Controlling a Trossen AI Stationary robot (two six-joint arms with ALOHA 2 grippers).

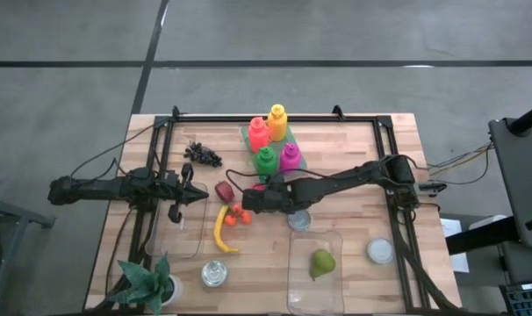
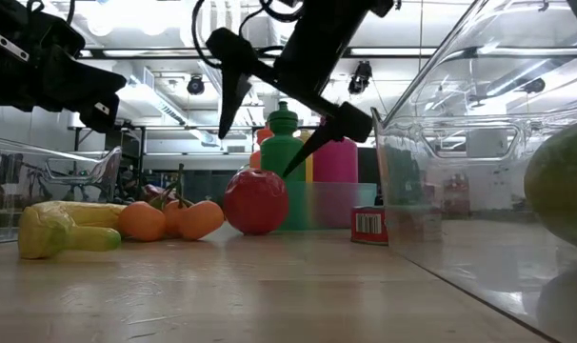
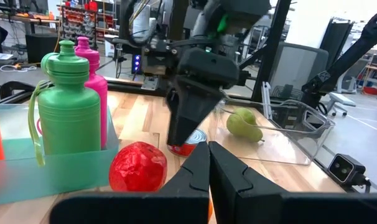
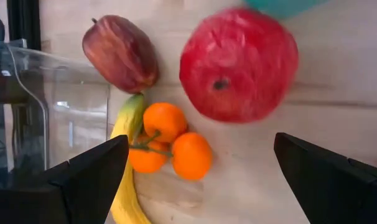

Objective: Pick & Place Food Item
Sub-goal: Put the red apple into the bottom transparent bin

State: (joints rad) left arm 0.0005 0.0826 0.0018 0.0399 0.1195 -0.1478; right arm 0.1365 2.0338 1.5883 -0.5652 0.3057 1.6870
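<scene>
A round red fruit (image 4: pixel 238 65) lies on the wooden table, with a dark red apple (image 4: pixel 121 53), a cluster of oranges (image 4: pixel 167 140) and a banana (image 4: pixel 127 168) beside it. My right gripper (image 4: pixel 201 144) hangs open above this group, slanting down, its fingers clear of the fruit. In the low view it (image 2: pixel 260 148) stands just over the red fruit (image 2: pixel 255 200). My left gripper (image 3: pixel 208 168) is shut and level at the table's left (image 1: pixel 196 195), holding nothing.
A teal tray of coloured bottles (image 1: pixel 275 140) stands behind the fruit. Grapes (image 1: pixel 203 155) lie far left. A small can (image 1: pixel 299 219) sits by the right arm. A clear container (image 1: pixel 314 272) holds a pear (image 1: pixel 322 263); another clear container (image 1: pixel 174 230) stands left. A plant (image 1: pixel 152 281) is at the near left.
</scene>
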